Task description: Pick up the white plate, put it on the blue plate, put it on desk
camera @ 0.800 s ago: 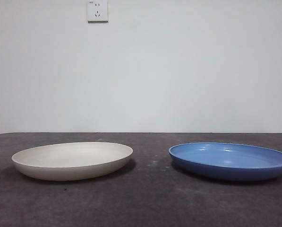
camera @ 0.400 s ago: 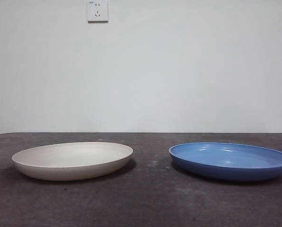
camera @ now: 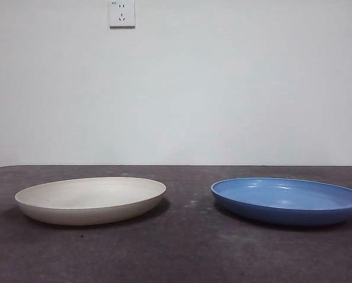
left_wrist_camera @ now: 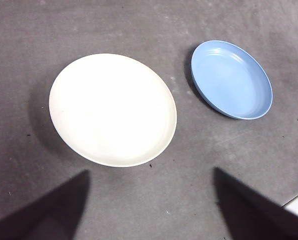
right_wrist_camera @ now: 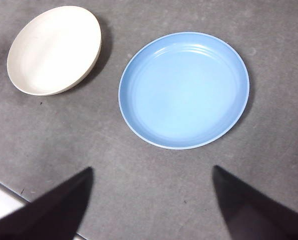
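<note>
Both grippers hang high with jaws spread wide and nothing between them: from my left gripper (left_wrist_camera: 149, 200) I look down on the white plate (left_wrist_camera: 113, 110), a smooth matte cream round, with the blue plate (left_wrist_camera: 231, 79) just beside it, apart, on the rough mottled grey desk (left_wrist_camera: 139, 25). My right gripper (right_wrist_camera: 151, 200) sits above the glossy blue plate (right_wrist_camera: 184, 90), near a desk edge. From the front, both shallow raised-rim plates rest flat mid-desk, neither touching, before a plain white wall (camera: 223, 88) carrying a socket (camera: 121, 13).
</note>
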{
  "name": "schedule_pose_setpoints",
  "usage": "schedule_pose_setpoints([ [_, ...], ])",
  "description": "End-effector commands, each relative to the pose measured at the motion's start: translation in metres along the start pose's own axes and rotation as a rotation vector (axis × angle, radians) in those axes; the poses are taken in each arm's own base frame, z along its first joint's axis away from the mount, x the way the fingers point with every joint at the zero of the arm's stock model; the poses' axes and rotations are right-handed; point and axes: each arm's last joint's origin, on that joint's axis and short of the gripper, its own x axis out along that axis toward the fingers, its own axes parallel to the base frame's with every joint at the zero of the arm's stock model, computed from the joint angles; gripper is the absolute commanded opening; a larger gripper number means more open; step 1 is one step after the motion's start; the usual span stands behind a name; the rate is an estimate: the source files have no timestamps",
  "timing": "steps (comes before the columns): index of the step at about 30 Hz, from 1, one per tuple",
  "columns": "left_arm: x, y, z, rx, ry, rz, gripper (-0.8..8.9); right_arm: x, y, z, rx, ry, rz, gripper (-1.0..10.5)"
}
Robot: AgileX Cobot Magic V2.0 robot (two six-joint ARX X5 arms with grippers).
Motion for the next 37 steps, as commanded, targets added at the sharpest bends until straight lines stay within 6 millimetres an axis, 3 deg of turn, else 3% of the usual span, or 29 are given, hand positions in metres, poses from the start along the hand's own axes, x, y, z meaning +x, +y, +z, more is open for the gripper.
schedule_pose_setpoints([
  [1,-0.003,-0.002,0.006,0.024,-0.022,-0.007,4.78,-0.004,0.002,0.004,0.000,-0.019,0.002,4.4],
  [7,0.005,0.002,0.011,-0.012,-0.018,-0.002,4.76,-0.004,0.002,0.004,0.001,-0.019,0.002,4.4],
  [12,0.025,0.013,0.022,-0.054,0.016,0.021,4.69,-0.004,0.002,0.004,0.003,-0.019,0.002,4.4],
  [26,0.121,0.061,0.049,-0.138,0.176,0.167,4.68,-0.004,0.002,0.004,0.004,-0.019,0.002,4.4],
  [37,0.192,0.095,0.038,-0.175,0.301,0.210,4.65,-0.004,0.002,0.004,0.004,-0.019,0.002,4.3],
])
